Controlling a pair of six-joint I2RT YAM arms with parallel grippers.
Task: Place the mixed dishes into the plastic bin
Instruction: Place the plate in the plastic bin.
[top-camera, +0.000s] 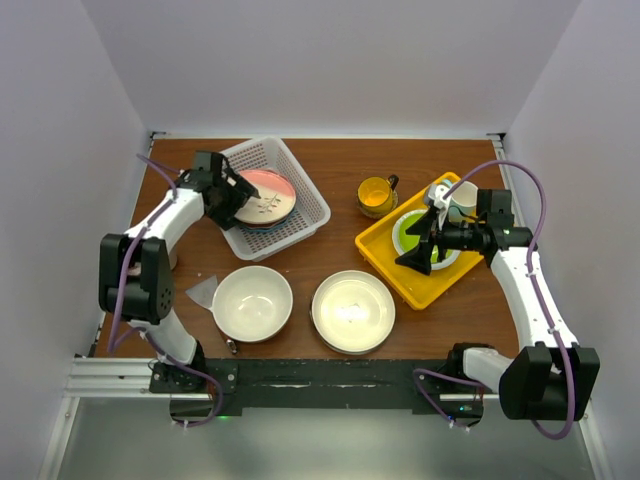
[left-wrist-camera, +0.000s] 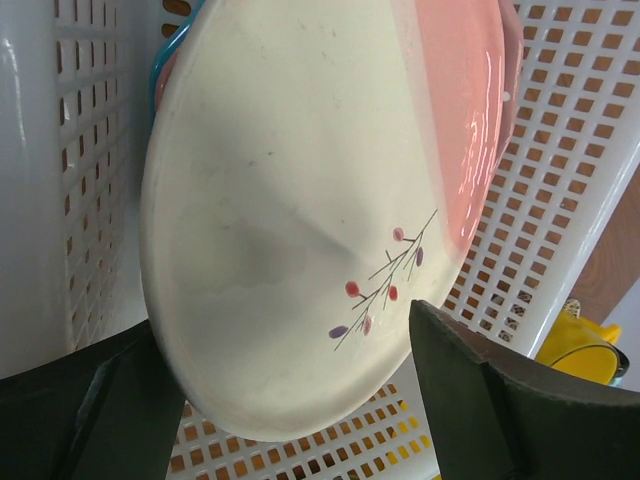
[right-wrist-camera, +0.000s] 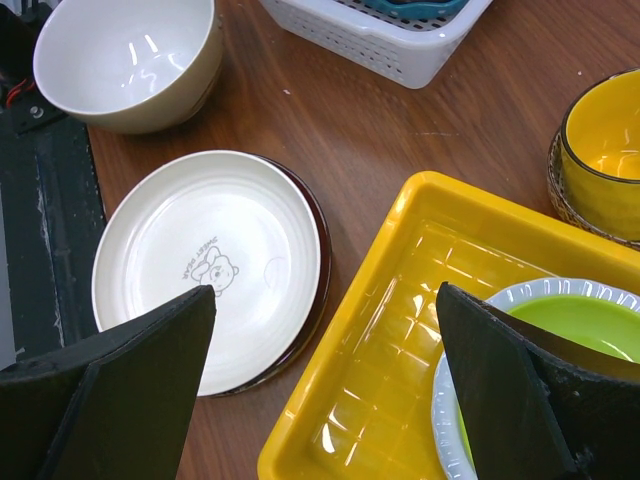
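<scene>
White plastic bin (top-camera: 308, 182) holds cream-pink plate (top-camera: 268, 200) — left end effector (left-wrist-camera: 285, 335) and right end effector (right-wrist-camera: 325, 292) both spread.

The right gripper (right-wrist-camera: 325, 298) hung over the wooden table (right-wrist-camera: 330, 130) with its two dark fingers (right-wrist-camera: 120, 380) spread wide and nothing between them. Left of the gap sat the dark red-rimmed bowl (right-wrist-camera: 210, 265), white inside with a small bear print, just beside the yellow tray (right-wrist-camera: 400, 300). The lime-green plate (right-wrist-camera: 570, 330) lay in the tray. The large cream bowl (right-wrist-camera: 125, 60) stood at upper left, the plastic bin (right-wrist-camera: 390, 40) at the top edge, and the yellow mug (right-wrist-camera: 605, 150) at right.
</scene>
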